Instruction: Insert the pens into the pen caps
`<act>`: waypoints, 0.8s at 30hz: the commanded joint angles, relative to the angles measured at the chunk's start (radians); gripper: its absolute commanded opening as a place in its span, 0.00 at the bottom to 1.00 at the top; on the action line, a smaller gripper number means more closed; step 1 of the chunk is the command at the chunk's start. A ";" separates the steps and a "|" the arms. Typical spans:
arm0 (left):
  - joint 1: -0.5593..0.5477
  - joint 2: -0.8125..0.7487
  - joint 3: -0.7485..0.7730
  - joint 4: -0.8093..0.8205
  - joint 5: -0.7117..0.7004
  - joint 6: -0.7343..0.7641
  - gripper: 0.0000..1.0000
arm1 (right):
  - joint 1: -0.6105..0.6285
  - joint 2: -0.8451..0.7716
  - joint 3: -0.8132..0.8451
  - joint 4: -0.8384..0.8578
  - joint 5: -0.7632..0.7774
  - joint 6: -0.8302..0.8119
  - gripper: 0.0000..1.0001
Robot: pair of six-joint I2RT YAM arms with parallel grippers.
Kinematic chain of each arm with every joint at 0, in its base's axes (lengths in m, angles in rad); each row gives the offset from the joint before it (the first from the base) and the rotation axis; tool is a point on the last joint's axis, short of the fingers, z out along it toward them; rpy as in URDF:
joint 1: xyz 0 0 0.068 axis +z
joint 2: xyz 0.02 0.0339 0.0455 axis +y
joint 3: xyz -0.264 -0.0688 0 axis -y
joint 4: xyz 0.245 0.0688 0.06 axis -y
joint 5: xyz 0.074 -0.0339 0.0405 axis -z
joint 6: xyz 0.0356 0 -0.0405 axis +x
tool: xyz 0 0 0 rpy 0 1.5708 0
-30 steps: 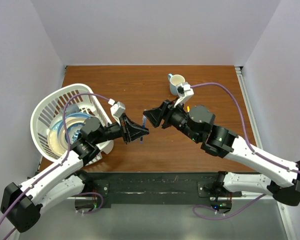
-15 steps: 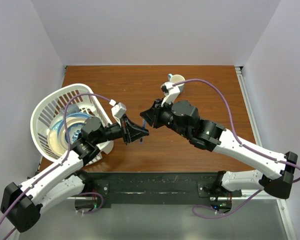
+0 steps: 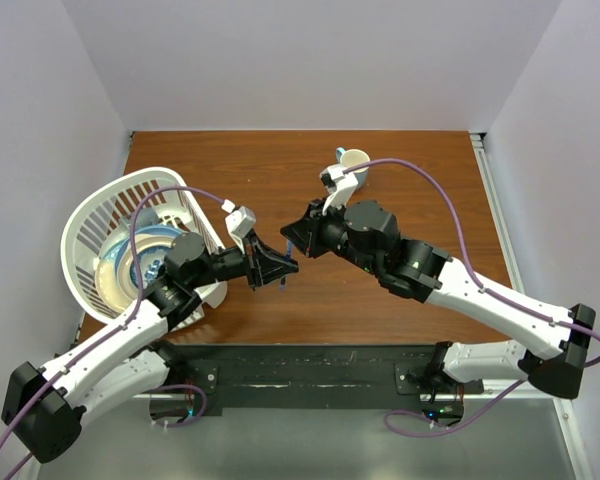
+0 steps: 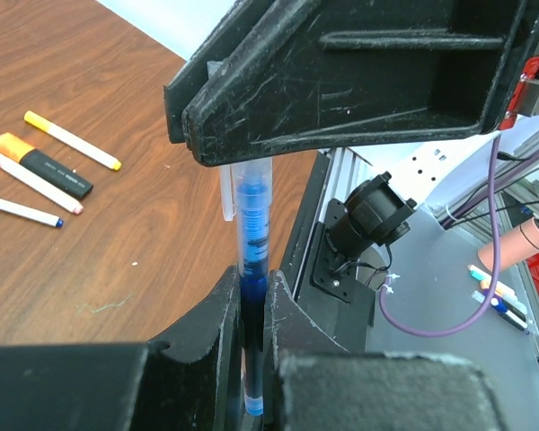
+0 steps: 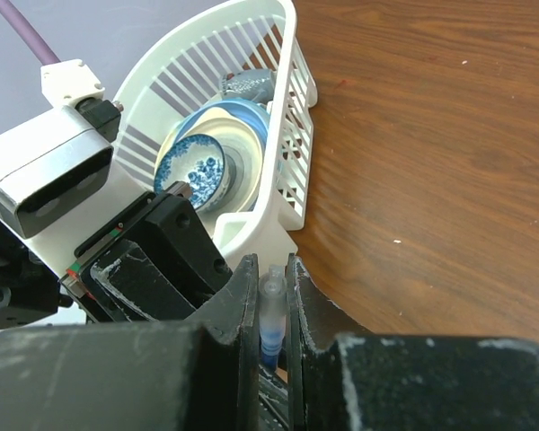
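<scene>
We are clamping the blue pen (image 4: pixel 253 260) upright in the left gripper (image 4: pixel 251 301), low on the barrel so that its top is exposed. The right gripper (image 5: pixel 270 269) is pinching the clear cap (image 4: pixel 242 184) at that upper end, and the cap is already on the pen above the table (image 4: pixel 117 260) (the other pens (image 4: pixel 45 171) are lying well apart).
</scene>
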 commanded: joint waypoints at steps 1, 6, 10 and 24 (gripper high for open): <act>0.008 0.006 0.082 0.061 -0.118 0.037 0.00 | 0.016 -0.016 -0.098 0.000 -0.126 0.057 0.00; 0.008 0.060 0.159 0.039 -0.202 0.055 0.00 | 0.021 -0.024 -0.232 0.079 -0.153 0.138 0.00; 0.027 0.100 0.219 0.025 -0.239 0.071 0.00 | 0.033 -0.007 -0.284 0.118 -0.170 0.157 0.00; 0.124 0.261 0.497 -0.049 -0.273 0.175 0.00 | 0.117 0.048 -0.381 0.243 -0.182 0.220 0.00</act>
